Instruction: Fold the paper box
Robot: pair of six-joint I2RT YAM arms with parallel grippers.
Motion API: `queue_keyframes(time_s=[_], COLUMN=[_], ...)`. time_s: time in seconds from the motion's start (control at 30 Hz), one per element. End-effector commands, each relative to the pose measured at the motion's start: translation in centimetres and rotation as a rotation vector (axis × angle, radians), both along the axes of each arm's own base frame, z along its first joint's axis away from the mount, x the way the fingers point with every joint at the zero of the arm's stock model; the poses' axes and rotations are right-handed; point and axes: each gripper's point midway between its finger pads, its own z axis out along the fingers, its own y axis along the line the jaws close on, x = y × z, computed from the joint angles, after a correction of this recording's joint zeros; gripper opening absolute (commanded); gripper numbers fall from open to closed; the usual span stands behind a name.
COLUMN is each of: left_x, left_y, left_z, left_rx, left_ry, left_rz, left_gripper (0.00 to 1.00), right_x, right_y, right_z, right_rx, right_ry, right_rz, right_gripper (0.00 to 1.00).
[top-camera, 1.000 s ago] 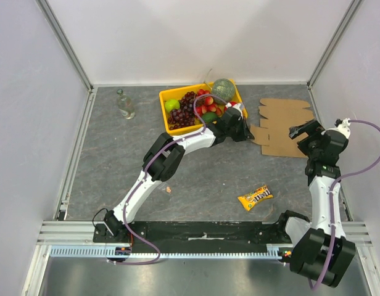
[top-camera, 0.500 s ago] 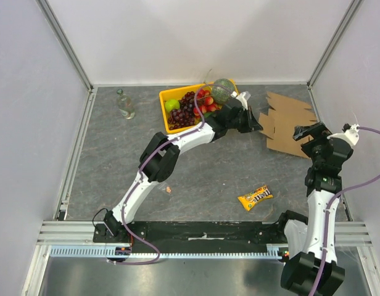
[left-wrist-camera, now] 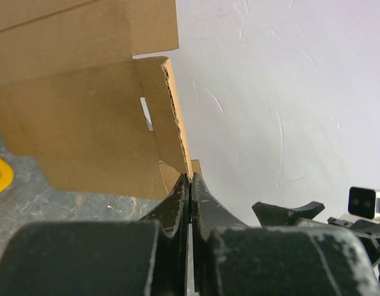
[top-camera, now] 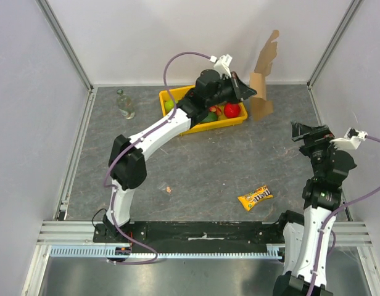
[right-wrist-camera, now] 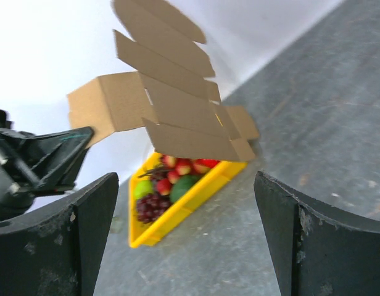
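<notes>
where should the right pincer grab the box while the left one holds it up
Probably the free flap edge opposite the left pincer, coming from the right with jaws astride the thin sheet. The box hangs upright, pinched at one edge, and the open right pincer faces it.

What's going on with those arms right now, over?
Left gripper shut on paper box, held upright. Right gripper open, holding nothing. Yellow fruit tray close beside box.

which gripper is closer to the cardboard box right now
Left. The left gripper is shut on an edge of the paper box, holding it up; the right gripper hangs open, apart from it, to its right.
</notes>
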Motion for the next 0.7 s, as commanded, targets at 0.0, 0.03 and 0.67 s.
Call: queue_keyframes(time_s=[0.0, 0.03, 0.67], left_x=[-0.3, -0.5, -3.4], left_y=[2.6, 2.9, 17.2], left_z=[3.4, 3.5, -0.6], left_rx=[-0.028, -0.03, -0.11], left_ry=[-0.077, -0.077, 0.018], left_rz=[0.071, 0.078, 0.378], left_gripper=[0.02, 0.02, 0.02], right_x=[-0.7, -0.9, 0.4], right_y=[2.9, 3.4, 6.3], right_z=[2.2, 2.1, -1.0], right_rx=[0.178, 0.215, 0.41], right_ry=[-0.12, -0.134, -0.016], right_rz=[0.137, 0.16, 0.255], right_gripper=[0.98, 0.98, 0.98])
